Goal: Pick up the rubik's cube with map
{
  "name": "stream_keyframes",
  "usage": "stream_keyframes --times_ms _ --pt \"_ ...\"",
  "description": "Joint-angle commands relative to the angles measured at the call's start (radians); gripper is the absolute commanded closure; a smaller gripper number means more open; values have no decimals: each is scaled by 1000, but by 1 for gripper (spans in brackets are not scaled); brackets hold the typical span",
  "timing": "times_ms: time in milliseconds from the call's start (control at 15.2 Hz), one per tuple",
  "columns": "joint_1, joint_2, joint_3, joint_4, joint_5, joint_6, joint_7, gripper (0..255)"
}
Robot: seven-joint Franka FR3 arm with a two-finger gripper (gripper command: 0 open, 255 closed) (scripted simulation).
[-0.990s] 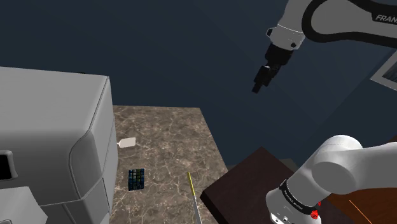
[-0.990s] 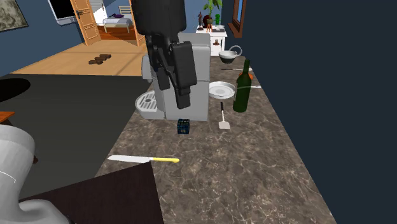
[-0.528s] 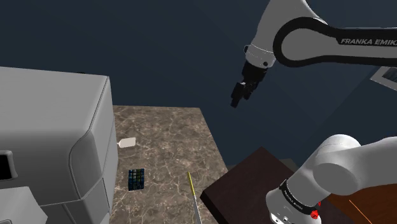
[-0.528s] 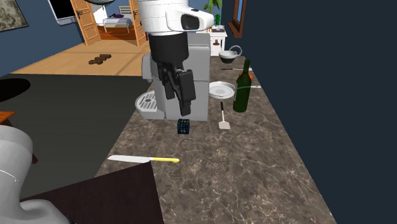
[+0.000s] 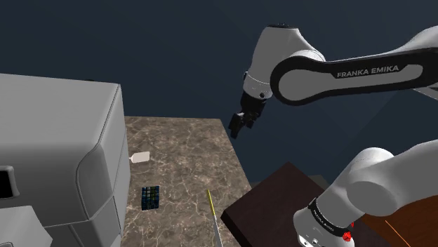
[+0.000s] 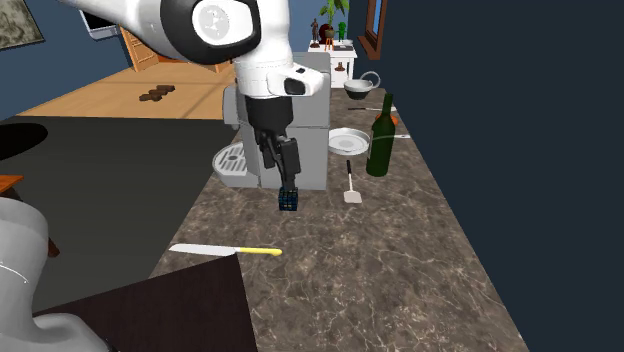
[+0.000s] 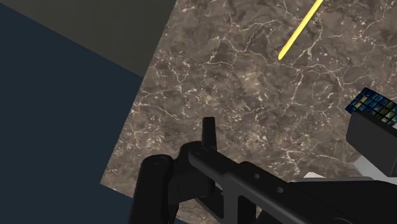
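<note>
The small dark cube (image 5: 150, 197) with blue-green tiles sits on the marble counter (image 5: 182, 161), close to the grey machine (image 5: 56, 161). My black gripper (image 5: 237, 125) hangs in the air above the counter's far edge, well off from the cube in the shoulder view. In the second exterior view the gripper (image 6: 290, 183) lines up just above the cube (image 6: 289, 200). In the wrist view the gripper (image 7: 287, 125) is open with nothing between its fingers, and the cube (image 7: 375, 107) shows just beyond the right finger (image 7: 372, 140).
A knife with a yellow handle (image 6: 225, 250) lies on the counter toward the stand. A green bottle (image 6: 380, 138), a white plate (image 6: 349, 141), a spatula (image 6: 352, 190) and a bowl (image 6: 360, 88) stand further along. A dark table (image 5: 281, 193) is beside the counter.
The arm has swung toward the shoulder view's left and lowered toward the counter. In the second exterior view the gripper has moved away and down toward the cube. The cube has not moved.
</note>
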Motion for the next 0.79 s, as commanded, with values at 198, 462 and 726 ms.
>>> stream_keyframes --times_ms 198,462,726 --pt "4 163 87 25 -6 135 106 0" --pt "0 314 153 69 -53 232 209 0" --pt "3 481 201 135 -147 311 337 0"
